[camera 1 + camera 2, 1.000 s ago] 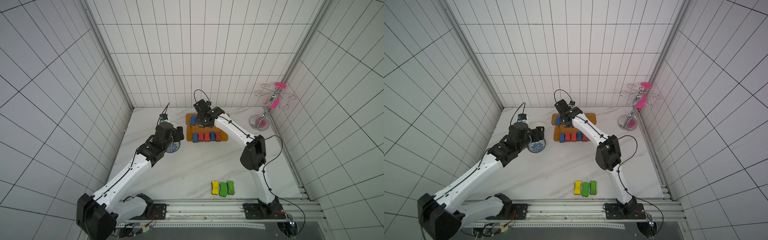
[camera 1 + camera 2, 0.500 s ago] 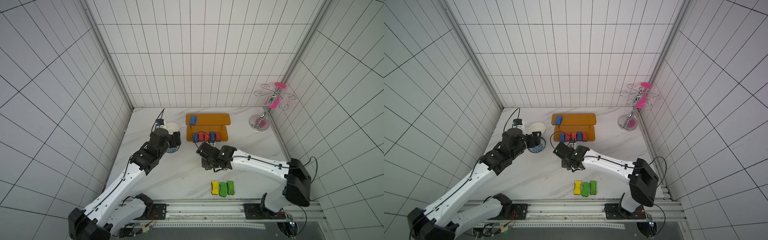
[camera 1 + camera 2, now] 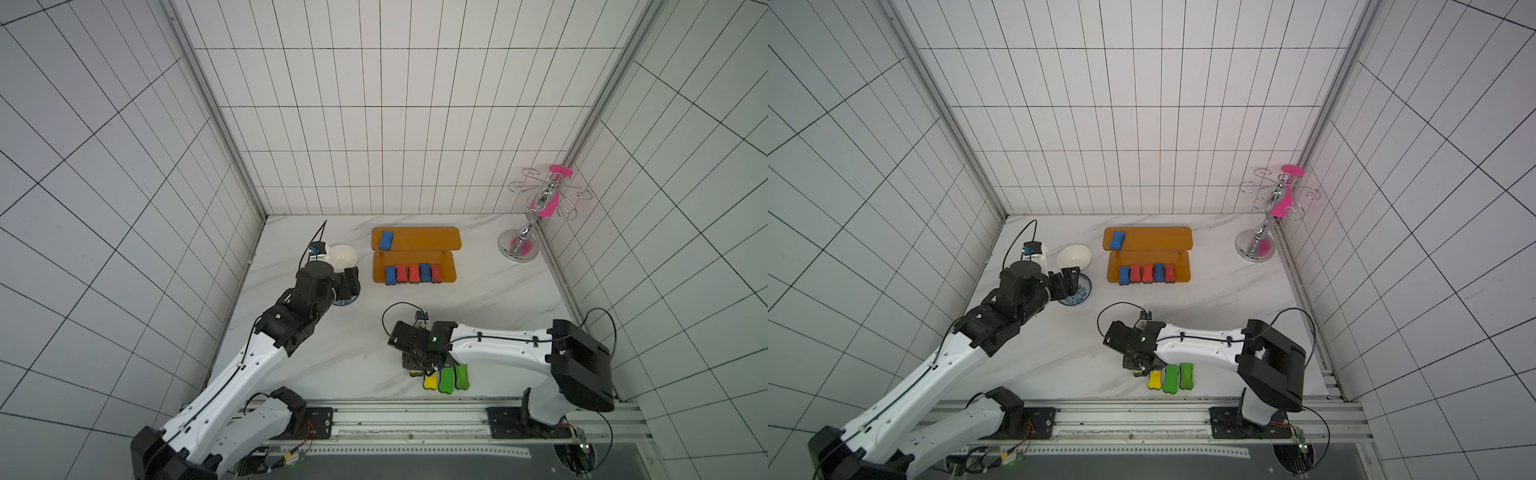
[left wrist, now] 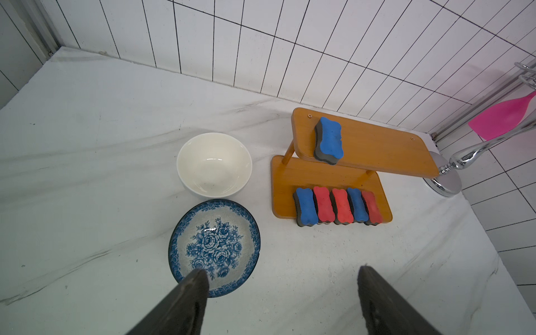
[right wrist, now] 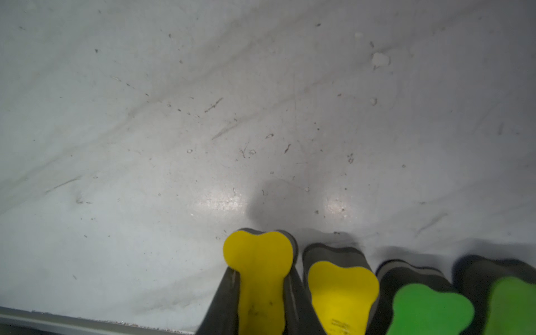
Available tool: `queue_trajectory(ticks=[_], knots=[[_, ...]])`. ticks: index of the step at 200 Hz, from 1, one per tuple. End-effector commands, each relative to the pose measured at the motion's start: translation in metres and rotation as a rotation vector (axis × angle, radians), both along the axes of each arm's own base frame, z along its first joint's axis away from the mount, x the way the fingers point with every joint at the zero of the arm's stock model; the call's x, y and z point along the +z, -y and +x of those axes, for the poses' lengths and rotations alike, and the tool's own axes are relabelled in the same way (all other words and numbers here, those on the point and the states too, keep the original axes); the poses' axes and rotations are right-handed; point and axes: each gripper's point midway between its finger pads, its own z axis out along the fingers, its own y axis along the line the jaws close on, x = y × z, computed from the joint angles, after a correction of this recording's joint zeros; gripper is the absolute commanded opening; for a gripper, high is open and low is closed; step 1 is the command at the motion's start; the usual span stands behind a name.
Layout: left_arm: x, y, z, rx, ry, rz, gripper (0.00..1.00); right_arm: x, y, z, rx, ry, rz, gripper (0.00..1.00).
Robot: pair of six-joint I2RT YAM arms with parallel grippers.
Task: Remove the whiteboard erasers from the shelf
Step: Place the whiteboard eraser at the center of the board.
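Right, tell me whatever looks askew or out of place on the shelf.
The lone blue eraser on the upper board of the shelf lies slanted, its end reaching the front edge. In the lower row of five, the blue eraser between two red ones seems to sit slightly farther back than its neighbours.

No text, label, brand or number can be read anywhere. In the right wrist view, one yellow eraser (image 5: 342, 290) lying on the bench (image 5: 203, 130) bears a faint small imprint, too small and blurred to make out.
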Motion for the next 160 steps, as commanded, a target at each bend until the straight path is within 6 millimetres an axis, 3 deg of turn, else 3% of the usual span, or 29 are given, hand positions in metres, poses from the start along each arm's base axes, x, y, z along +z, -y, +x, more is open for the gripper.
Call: queue_trajectory(ticks=[1, 50, 108, 160], knots=[[-0.002, -0.003, -0.005, -0.006, 0.004, 0.016, 0.84, -0.014, 0.007, -0.01, -0.034, -0.046, -0.036, 0.13], [-0.005, -0.001, -0.005, -0.015, -0.003, 0.023, 0.84, -0.025, 0.018, -0.015, -0.062, -0.092, -0.064, 0.19], [-0.005, 0.002, -0.003, -0.021, -0.003, 0.034, 0.84, -0.022, 0.019, -0.017, -0.048, -0.099, -0.067, 0.34], [-0.004, 0.002, -0.002, -0.02, -0.002, 0.037, 0.84, -0.02, 0.02, -0.018, -0.043, -0.095, -0.071, 0.38]])
